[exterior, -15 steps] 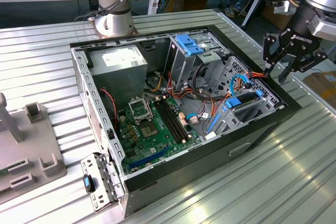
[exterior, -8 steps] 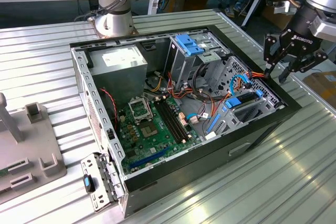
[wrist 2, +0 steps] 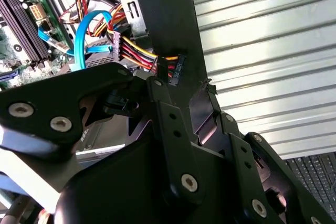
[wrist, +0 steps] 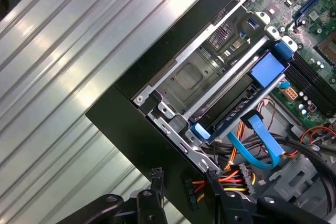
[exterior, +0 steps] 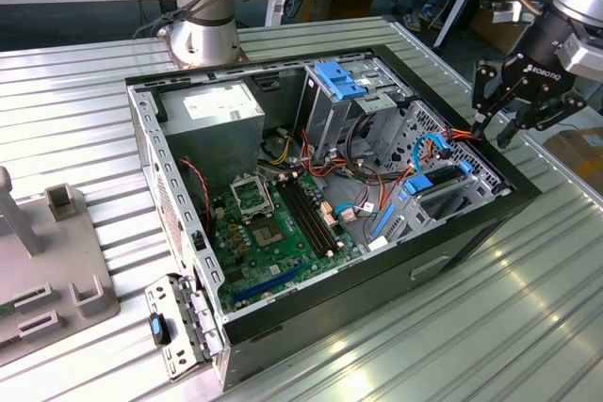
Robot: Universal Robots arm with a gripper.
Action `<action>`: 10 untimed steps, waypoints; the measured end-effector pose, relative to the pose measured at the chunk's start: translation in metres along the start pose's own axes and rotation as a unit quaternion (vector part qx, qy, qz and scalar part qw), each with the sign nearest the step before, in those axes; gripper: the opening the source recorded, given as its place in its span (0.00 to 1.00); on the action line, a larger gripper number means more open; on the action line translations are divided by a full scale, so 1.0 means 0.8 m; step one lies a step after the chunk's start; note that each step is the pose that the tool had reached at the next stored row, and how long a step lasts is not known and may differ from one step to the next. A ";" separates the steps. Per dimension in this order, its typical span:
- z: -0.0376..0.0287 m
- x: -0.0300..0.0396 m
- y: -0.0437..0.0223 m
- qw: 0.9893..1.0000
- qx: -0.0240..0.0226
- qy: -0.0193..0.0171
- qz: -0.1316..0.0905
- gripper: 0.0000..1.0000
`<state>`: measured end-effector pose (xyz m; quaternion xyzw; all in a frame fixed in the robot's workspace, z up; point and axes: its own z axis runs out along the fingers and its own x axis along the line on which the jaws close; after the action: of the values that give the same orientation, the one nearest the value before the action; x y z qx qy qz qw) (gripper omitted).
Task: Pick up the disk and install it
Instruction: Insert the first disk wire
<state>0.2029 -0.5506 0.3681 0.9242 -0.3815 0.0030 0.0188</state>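
The gripper (exterior: pixel 496 127) hung with its fingers apart and nothing between them. It was over the edge of the computer case (exterior: pixel 471 233), right by the drive cage (wrist: pixel 194 77). A flat thing with bright blue side rails sat in the cage's slot. I think that was the disk (wrist: pixel 202 130), seen edge-on, with its label hidden. So the putting-in step looked nearly done. Any next move would need care, because the cables (wrist 2: pixel 139 56) lay close to the fingers.

Black screw-studded hand (exterior: pixel 492 133) — silver-grey arm (exterior: pixel 209 37)
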 end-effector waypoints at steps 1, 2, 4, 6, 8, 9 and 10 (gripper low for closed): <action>0.0002 0.0000 -0.0001 1.000 0.003 -0.003 -0.004 0.44; 0.0001 0.0000 0.0000 1.000 0.005 -0.005 -0.006 0.44; 0.0004 0.0002 0.0003 1.000 0.006 -0.005 -0.010 0.44; 0.0005 0.0003 0.0004 1.000 0.010 -0.008 -0.017 0.44; 0.0004 0.0004 0.0005 1.000 0.011 -0.009 -0.020 0.44; 0.0006 0.0005 0.0006 1.000 0.011 -0.009 -0.021 0.44; 0.0006 0.0011 0.0012 1.000 0.011 -0.009 -0.023 0.44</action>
<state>0.2029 -0.5519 0.3676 0.9327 -0.3605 -0.0017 0.0050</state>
